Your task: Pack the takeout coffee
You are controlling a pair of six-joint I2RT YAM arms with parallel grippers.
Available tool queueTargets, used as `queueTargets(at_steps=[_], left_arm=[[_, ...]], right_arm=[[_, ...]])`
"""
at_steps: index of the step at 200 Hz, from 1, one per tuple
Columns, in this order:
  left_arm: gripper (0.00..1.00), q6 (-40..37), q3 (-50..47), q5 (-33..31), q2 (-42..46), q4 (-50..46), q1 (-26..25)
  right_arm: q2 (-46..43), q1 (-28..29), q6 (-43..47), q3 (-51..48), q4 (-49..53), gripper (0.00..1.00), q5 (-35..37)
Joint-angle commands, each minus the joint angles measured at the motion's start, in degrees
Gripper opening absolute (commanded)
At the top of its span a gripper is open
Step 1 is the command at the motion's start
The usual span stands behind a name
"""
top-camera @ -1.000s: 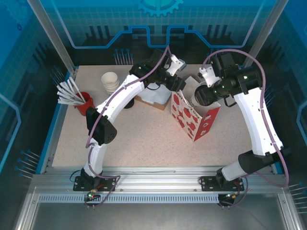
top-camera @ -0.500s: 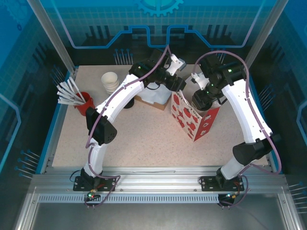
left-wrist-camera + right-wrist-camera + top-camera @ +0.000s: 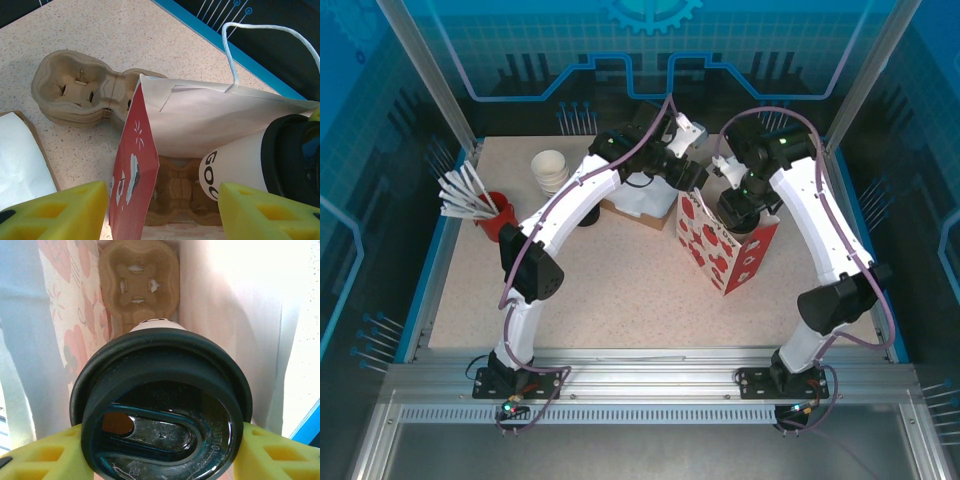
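The takeout coffee, a pale paper cup with a black lid, hangs tilted inside the mouth of the red-and-white paper bag. My right gripper is shut on it, a yellow finger on each side of the lid. A brown cup carrier lies on the bag's bottom below the cup. My left gripper stands open at the bag's rim. The bag's red side wall runs between its fingers, and neither pad presses it. In the left wrist view the cup leans in from the right.
A stack of brown cup carriers lies on the table behind the bag. A cardboard box with white paper, a stack of white cups and a red pot of white sticks stand at the back left. The table's blue edge runs to the right of the bag.
My right arm has swung left and down, bringing the cup into the bag's mouth. The left gripper's jaws have spread a little at the bag's rim.
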State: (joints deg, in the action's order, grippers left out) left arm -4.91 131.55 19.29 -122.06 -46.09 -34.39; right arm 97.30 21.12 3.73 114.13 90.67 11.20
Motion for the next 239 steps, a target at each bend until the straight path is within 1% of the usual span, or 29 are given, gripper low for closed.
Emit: queueTargets(at_steps=[1, 134, 239], left_arm=[[0.62, -0.89, 1.42, -1.0, 1.83, -1.02, 0.09], [0.62, -0.62, 0.85, -1.13, 2.71, -1.11, 0.91], [0.64, 0.0, 0.49, -1.37, 4.15, -1.01, 0.98]], right_arm=[[0.95, 0.86, 0.93, 0.76, 2.35, 0.44, 0.61], [0.69, -0.03, 1.11, -5.16, 0.73, 0.44, -0.35], [-0.27, -1.23, 1.04, -9.65, -2.61, 0.44, -2.66]])
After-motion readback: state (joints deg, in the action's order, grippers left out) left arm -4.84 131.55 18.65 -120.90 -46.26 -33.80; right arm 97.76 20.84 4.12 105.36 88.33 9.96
